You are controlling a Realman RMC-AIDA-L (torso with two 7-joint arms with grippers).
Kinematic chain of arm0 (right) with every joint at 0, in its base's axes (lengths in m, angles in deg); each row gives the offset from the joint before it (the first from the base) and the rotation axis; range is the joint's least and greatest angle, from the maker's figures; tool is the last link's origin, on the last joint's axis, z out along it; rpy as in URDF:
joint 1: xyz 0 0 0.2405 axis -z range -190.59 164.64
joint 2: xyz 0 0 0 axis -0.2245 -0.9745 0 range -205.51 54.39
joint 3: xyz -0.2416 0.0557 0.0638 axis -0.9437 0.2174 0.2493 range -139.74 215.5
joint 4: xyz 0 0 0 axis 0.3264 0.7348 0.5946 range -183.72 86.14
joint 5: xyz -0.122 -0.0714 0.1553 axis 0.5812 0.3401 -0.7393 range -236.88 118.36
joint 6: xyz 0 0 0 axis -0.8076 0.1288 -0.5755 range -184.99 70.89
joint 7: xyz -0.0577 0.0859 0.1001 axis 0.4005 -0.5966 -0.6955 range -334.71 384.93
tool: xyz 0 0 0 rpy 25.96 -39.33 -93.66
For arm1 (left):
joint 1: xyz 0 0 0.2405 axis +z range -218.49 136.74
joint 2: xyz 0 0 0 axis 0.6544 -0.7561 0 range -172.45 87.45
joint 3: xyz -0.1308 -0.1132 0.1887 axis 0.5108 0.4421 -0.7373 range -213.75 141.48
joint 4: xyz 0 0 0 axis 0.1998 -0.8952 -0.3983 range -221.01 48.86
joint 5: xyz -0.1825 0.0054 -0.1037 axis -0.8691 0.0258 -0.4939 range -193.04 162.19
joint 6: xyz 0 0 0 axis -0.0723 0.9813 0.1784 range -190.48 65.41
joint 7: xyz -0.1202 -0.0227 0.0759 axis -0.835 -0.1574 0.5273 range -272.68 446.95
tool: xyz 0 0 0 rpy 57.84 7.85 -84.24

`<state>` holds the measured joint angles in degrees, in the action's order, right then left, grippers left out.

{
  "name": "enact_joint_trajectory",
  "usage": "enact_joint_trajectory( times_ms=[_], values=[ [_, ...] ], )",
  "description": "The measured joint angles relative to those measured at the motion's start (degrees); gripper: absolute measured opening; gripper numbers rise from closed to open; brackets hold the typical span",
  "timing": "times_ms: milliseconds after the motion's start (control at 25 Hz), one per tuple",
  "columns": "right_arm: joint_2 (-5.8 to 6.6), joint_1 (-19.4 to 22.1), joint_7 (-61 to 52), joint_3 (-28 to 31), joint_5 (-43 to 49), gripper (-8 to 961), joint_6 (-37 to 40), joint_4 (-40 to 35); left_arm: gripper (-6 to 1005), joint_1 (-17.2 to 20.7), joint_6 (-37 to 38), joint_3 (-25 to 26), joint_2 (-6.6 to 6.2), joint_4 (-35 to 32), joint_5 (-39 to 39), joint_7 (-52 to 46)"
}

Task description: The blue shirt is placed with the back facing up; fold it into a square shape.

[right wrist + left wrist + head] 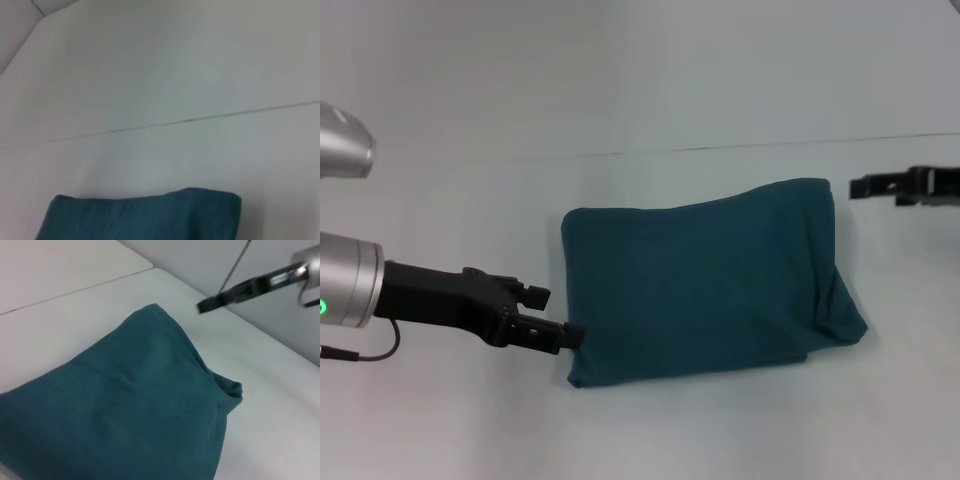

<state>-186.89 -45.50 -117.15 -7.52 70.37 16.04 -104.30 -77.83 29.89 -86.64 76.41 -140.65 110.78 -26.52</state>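
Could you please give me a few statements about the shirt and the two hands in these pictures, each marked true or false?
1. The blue shirt lies folded into a compact, roughly rectangular bundle on the white table. True.
2. White lettering shows on the shirt's upper face. False: the visible cloth is plain teal-blue.
3. The left hand is at the shirt's near left edge. True.
4. The right hand rests on top of the shirt. False: it is apart from the cloth, beyond the shirt's far right corner.
5. Both sleeves are spread out flat to the sides. False: no sleeve sticks out; only a rumpled fold shows at the near right corner.
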Motion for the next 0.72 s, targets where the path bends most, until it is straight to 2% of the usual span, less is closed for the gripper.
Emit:
enact_joint_trajectory(
  times_ms=[80, 200, 360, 440, 600, 720],
  values=[
    [0.44, 0.5, -1.9, 0.6, 0.3, 832, 5.4, -5.4, 904, 0.1, 0.1, 0.2, -0.01, -0.1, 0.0, -0.2],
    [0.37, 0.1, -3.4, 1.6, 0.4, 887, 13.8, -11.3, 904, 0.1, 0.2, 0.2, 0.07, -0.1, 0.0, -0.2],
    [-0.17, -1.8, -3.7, 0.8, 1.7, 890, 21.3, -12.7, 904, 0.0, 0.2, 0.2, 0.18, -0.1, 0.0, -0.3],
    [-1.04, -2.6, -3.9, -0.3, 4.4, 879, 22.1, -12.6, 904, 0.0, 0.2, 0.2, 0.18, -0.1, 0.0, -0.6],
    [-3.39, -3.8, -2.9, -1.8, 9.7, 744, 21.2, -10.1, 904, -0.1, 0.2, 0.2, 0.19, -0.2, 0.0, -0.9],
    [-4.30, -5.2, -1.1, -2.1, 11.6, 622, 18.7, -5.0, 904, 0.0, 0.0, 0.2, 0.18, -0.2, 0.0, -0.9]
  ],
)
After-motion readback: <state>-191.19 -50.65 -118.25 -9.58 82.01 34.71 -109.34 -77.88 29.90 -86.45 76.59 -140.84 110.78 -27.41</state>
